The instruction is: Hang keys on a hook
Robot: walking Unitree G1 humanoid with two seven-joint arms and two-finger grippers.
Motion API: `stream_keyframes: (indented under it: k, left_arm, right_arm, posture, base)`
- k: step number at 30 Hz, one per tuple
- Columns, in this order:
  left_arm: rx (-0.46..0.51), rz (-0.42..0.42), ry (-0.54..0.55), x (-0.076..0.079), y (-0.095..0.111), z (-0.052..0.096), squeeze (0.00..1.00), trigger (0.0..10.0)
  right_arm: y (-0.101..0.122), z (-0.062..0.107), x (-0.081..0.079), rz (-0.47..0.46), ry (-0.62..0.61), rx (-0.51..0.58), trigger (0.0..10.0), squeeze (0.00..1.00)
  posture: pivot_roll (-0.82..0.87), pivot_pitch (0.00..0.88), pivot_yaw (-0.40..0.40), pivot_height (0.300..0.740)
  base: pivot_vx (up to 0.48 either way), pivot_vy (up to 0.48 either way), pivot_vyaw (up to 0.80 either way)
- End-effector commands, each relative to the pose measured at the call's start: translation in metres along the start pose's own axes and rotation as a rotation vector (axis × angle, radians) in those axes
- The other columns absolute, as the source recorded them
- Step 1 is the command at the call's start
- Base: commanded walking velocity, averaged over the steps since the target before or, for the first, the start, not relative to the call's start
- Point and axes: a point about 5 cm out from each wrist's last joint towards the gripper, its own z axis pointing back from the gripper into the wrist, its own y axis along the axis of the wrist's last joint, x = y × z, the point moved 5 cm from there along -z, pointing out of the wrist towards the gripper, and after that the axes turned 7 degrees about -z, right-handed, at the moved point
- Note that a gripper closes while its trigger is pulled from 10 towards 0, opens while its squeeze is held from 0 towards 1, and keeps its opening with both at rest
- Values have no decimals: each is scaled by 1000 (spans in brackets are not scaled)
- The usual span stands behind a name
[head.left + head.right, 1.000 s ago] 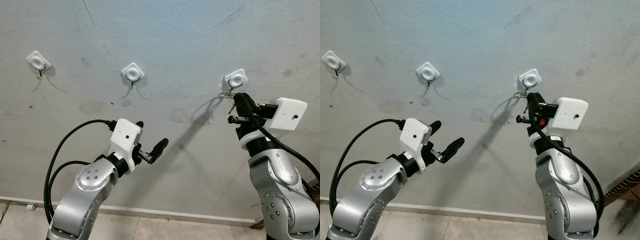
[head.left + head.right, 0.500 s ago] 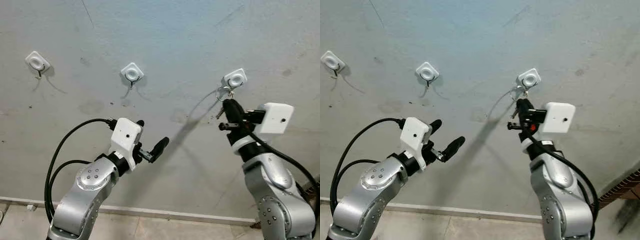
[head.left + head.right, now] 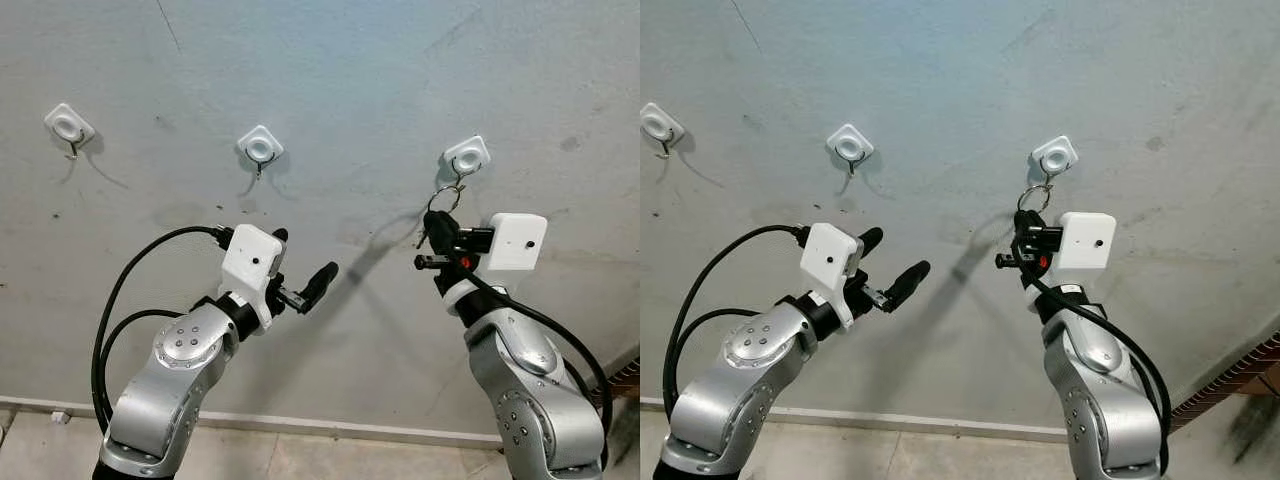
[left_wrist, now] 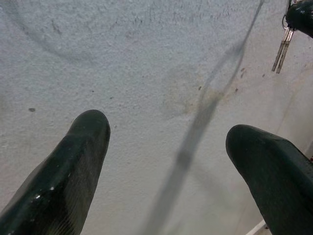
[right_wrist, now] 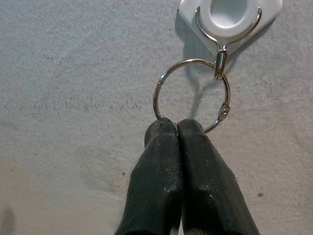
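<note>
Pinched tight together on the lower arc of a thin silver metal key ring (image 5: 190, 95): the two black fingers (image 5: 168, 161) of the right gripper (image 3: 436, 234), right of centre in the head view. Threaded at its upper right over the small metal hook tip (image 5: 221, 63) of a white square wall hook (image 3: 467, 155), in the upper right of the head view. Just below the ring, beside the fingers, two slim silver keys (image 4: 282, 48), dangling against the wall.

Spread wide with nothing between them: the fingers (image 4: 73, 161) of the left gripper (image 3: 300, 272), held up at centre left and off the wall. Two more white square wall hooks, one at upper centre (image 3: 260, 146) and one at upper left (image 3: 68, 124), both bare. Behind everything, a rough pale grey plaster wall (image 3: 330, 80), crossed by the arms' shadows.
</note>
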Motion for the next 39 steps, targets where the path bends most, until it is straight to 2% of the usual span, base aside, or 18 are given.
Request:
stream_keyframes:
  k: [1,6,9,13,16,18,19,21,26,31,32,34,35,39]
  left_arm:
    - [12,-11,8,-2,4,-1,0,10000]
    - [28,-16,25,-7,8,-6,0,10000]
    - [49,-14,37,-11,15,-11,0,10000]
    - [71,-10,26,-9,23,-14,0,10000]
    - [128,-11,-56,6,42,-17,0,10000]
    - [131,-10,-64,7,43,-17,0,10000]
    - [147,-24,-111,15,49,-15,0,10000]
    - [154,-35,-146,21,52,-13,0,10000]
    - [125,-49,-218,33,43,0,0,10000]
    - [105,-44,-219,34,39,2,0,10000]
    - [103,-42,-217,34,38,2,0,10000]
    - [101,-41,-217,34,38,2,0,10000]
    - [99,-41,-217,35,38,2,0,10000]
    - [96,-42,-216,35,37,3,0,10000]
  right_arm:
    - [-3,-2,-5,2,16,-11,10000,0]
    - [-11,-8,-1,74,-26,-32,10000,0]
    - [-10,-14,4,87,-71,-17,10000,0]
    - [-8,-17,7,91,-97,-4,10000,0]
    - [-8,-19,9,97,-105,6,10000,0]
    - [-8,-19,9,98,-106,7,10000,0]
    - [-9,-19,11,103,-112,6,10000,0]
    - [-10,-19,13,107,-119,6,10000,0]
    - [-13,-18,18,133,-148,3,10000,0]
    - [-15,-19,21,144,-159,3,10000,0]
    - [-15,-20,21,136,-157,3,10000,510]
    - [-15,-20,21,131,-156,3,10000,510]
    - [-16,-20,21,126,-155,4,10000,1000]
    - [-15,-22,20,106,-144,13,10000,1000]
  posture:
    - [204,0,-41,740]
    - [209,0,-43,740]
    - [211,0,-44,740]
    - [211,0,-44,740]
    - [214,0,-46,740]
    - [214,0,-46,740]
    - [214,0,-46,740]
    - [214,0,-46,740]
    - [218,0,-47,740]
    - [221,0,-48,740]
    - [223,0,-49,740]
    - [223,0,-49,740]
    - [223,0,-49,740]
    - [223,0,-49,740]
  base:
    - [0,0,0]
    - [0,0,0]
    - [0,0,0]
    - [0,0,0]
    - [0,0,0]
    - [0,0,0]
    - [0,0,0]
    - [0,0,0]
    - [0,0,0]
    - [0,0,0]
    - [0,0,0]
    - [0,0,0]
    - [0,0,0]
    - [0,0,0]
